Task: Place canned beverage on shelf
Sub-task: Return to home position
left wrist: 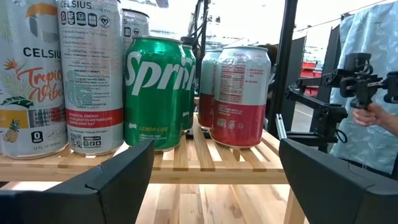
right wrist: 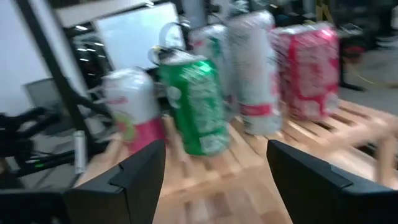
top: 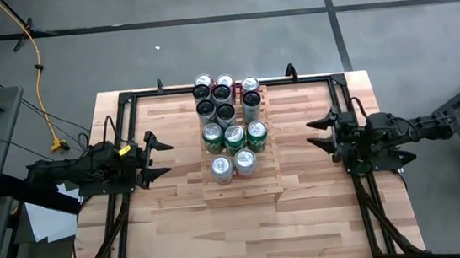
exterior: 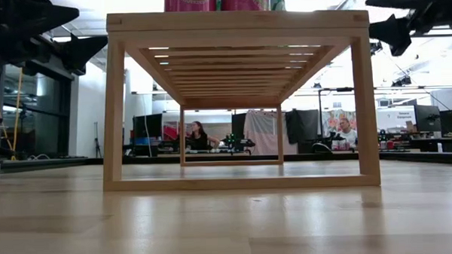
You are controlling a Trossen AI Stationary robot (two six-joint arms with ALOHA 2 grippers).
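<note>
The shelf point(top: 244, 187), a light-wood slatted rack, stands at the middle of the table and bears several upright cans point(top: 231, 120) on its slats. Green Sprite cans point(left wrist: 158, 93), a pink can point(left wrist: 239, 93) and tall Celsius cans point(left wrist: 90, 74) show in the left wrist view. My left gripper point(top: 161, 156) hovers open at the shelf's left, pointing level at the cans. At the shelf's right, my right gripper point(top: 315, 134) hovers open and faces the green can point(right wrist: 193, 106). Neither gripper holds anything.
A black frame point(top: 209, 89) runs along the table's far edge and sides. Bare tabletop point(top: 248, 229) lies between the shelf and the near edge. People sit in the room beyond point(exterior: 196, 135), and a person's hand point(left wrist: 373, 115) shows far behind the shelf.
</note>
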